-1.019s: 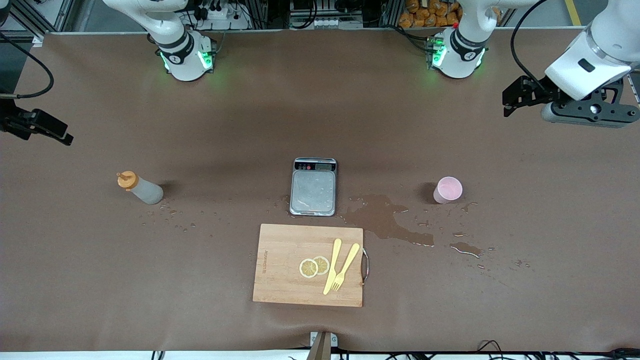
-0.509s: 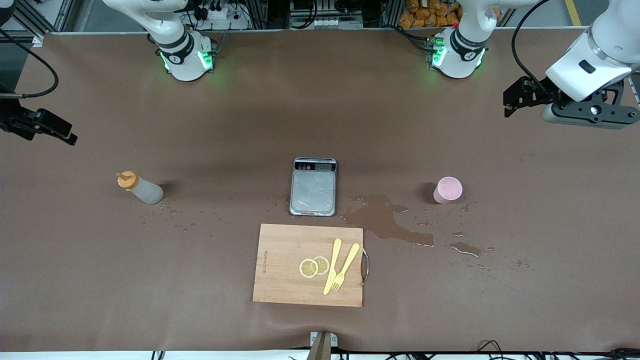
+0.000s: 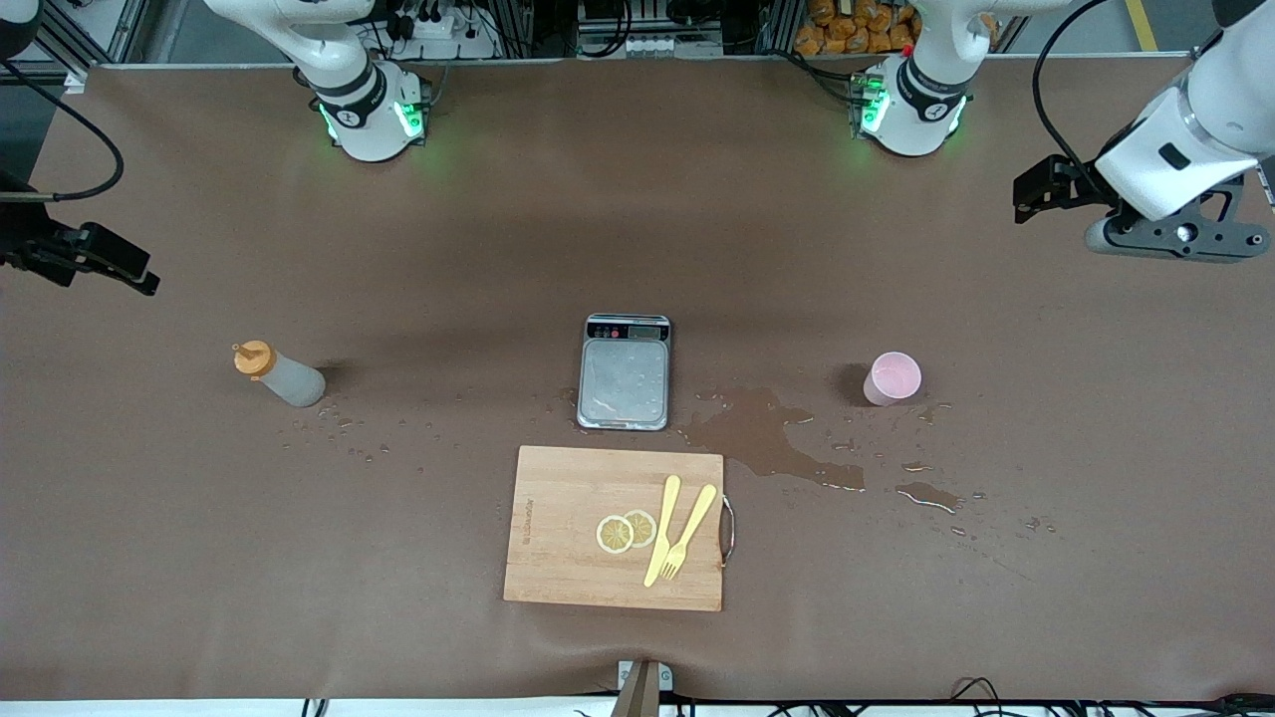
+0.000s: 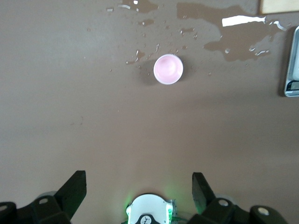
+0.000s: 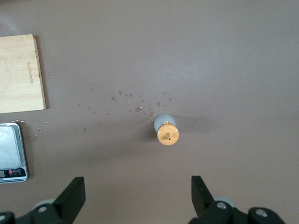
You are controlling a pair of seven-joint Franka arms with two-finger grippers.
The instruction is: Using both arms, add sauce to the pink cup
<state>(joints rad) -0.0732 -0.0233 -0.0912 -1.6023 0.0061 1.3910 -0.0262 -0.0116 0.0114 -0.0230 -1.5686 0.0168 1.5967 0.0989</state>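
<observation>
Brown matting covers the table (image 3: 498, 229), wet with a dark spill (image 3: 767, 438) and droplets near the middle. Left gripper (image 4: 138, 186) hangs high over the left arm's end of the table, its wrist angled downward; its fingers stand wide apart with nothing between them. Right gripper (image 5: 138, 189) hangs over the right arm's end, fingers likewise spread wide and empty.

Compared with half a second ago, the left gripper has drifted slightly down and away from the front camera, and the right gripper has edged a little inward over the table. Nothing on the table has moved.

Upright on the mat stands the sauce (image 3: 279, 375), long axis vertical, orange nozzle cap pointing up, well toward the right arm's end. Also upright, mouth up, the pink cup (image 3: 892, 377) sits toward the left arm's end, just beside the spill. Between them rests a scale (image 3: 625, 371), with a cutting board (image 3: 568, 538) nearer the front camera
</observation>
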